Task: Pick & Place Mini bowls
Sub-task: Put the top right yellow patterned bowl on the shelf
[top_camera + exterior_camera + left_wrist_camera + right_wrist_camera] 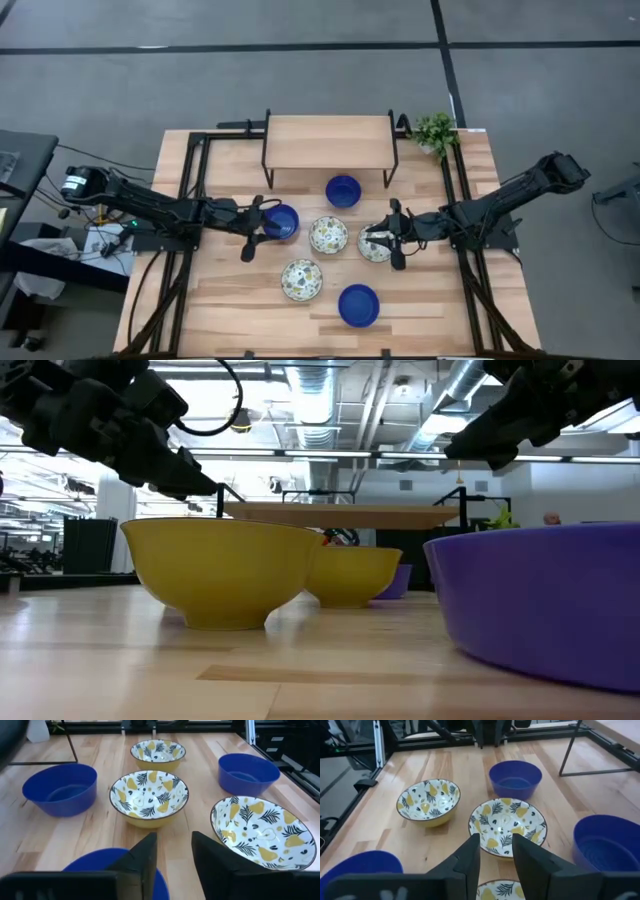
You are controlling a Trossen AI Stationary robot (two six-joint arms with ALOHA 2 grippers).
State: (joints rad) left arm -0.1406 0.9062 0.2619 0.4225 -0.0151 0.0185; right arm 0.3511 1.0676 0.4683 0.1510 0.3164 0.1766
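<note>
Six mini bowls stand on their bases on the wooden table. Three are blue (343,191) (358,305) (282,222), three are white with a yellow and black leaf pattern (328,235) (375,243) (300,280). My left gripper (262,225) (174,855) is open, above the left rim of the left blue bowl (95,865). My right gripper (383,238) (495,855) is open, over the right patterned bowl (495,890). In the low view both arms hang above the bowls (220,570).
A wooden riser shelf (328,142) on black legs stands at the far side, with a small green plant (435,130) at its right. Black frame rails (190,190) run along the table's left and right edges. Bare wood lies at the near left (220,310).
</note>
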